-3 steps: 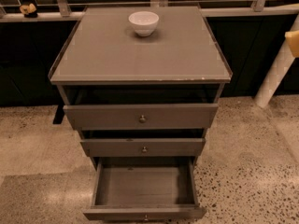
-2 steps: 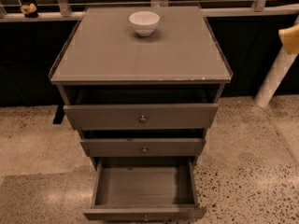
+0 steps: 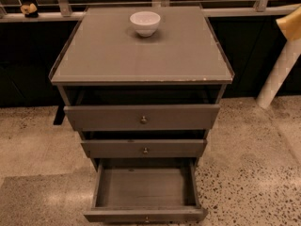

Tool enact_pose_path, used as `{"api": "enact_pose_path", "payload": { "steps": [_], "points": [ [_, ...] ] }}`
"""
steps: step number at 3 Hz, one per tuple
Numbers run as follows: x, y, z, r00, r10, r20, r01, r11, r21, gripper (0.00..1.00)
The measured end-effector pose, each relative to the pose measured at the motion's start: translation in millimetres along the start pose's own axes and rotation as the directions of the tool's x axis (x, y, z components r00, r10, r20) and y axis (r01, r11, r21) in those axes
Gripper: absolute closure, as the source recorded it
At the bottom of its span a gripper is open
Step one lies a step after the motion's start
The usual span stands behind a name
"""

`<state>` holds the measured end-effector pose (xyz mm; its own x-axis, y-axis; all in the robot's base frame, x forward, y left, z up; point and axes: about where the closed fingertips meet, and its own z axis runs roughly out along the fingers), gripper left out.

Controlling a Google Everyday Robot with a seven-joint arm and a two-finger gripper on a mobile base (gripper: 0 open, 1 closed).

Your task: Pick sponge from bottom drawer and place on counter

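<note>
You get only a sliver of your robot here, all of it along the right edge of the camera view. The gripper [image 3: 290, 24] sits at the upper right corner, cut off by the frame. What shows of it is a blocky pad in a dull, warm yellow, with a flat face and a slanted lower edge. Just below it a post standing on the floor appears as a pale, off-white round tube, plain along its length, with faint mottled shading on the side towards you. It is lighter at its blunt lower end and darker near the yellow pad.
</note>
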<state>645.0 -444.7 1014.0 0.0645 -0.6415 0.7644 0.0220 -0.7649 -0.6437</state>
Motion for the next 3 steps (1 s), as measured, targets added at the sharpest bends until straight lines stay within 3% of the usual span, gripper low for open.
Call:
{"api": "enact_pose_path", "payload": {
  "steps": [1, 2, 3],
  "points": [
    [14, -17, 16, 0.997, -0.060, 0.049, 0.054, 0.9907, 0.125, 1.00],
    [24, -40, 10, 0.995, -0.079, 0.068, 0.065, 0.9799, 0.188, 1.00],
    [24, -40, 10, 0.995, -0.079, 0.068, 0.065, 0.9799, 0.188, 1.00]
  ]
}}
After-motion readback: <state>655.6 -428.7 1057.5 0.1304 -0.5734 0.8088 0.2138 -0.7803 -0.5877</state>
